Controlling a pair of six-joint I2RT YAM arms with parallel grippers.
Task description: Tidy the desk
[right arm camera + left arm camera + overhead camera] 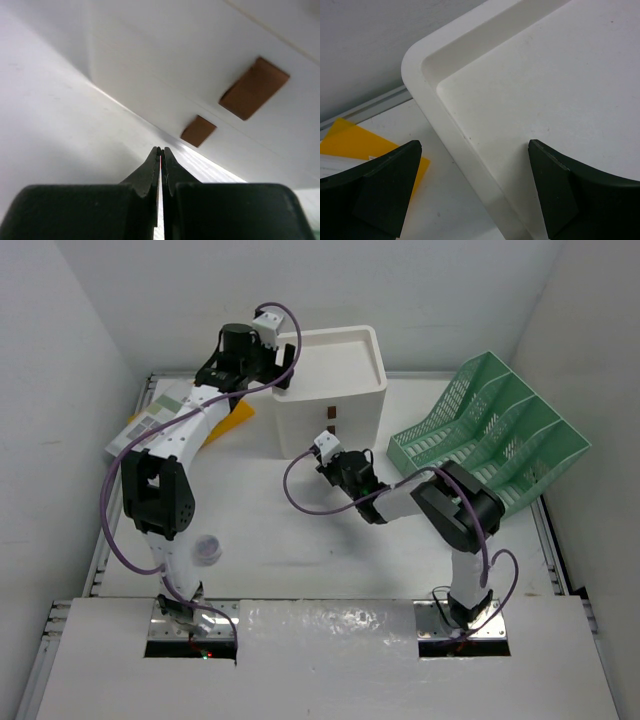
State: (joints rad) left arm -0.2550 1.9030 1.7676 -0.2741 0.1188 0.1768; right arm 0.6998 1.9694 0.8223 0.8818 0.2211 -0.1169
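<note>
Since the task names no single target, positions go down first: the surface (300, 530) fills the overhead view, running from the arm bases at 6 o'clock to the back wall at 12 o'clock. A white drawer unit (330, 390) stands on it at 12 o'clock, a green mesh file rack (490, 435) at 2 o'clock, and loose papers (150, 420) with a yellow sheet (350, 140) at 10 o'clock. The left end effector (475, 150) is spread wide and holds nothing. It straddles the 10 o'clock corner of the unit's tray-like top, one finger over the tray and the other out over the surface and the yellow sheet. Judgement: that stance suits clamping the rim to steady or shift the unit. The right end effector (160, 150) has its fingers pressed together with nothing between them. It sits low over the surface, aimed at the foot of the unit's front, below two brown handles (252, 87). Judgement: closed to a narrow tip, it suits hooking or nudging a drawer rather than grasping. I cannot tell whether it touches anything.
</note>
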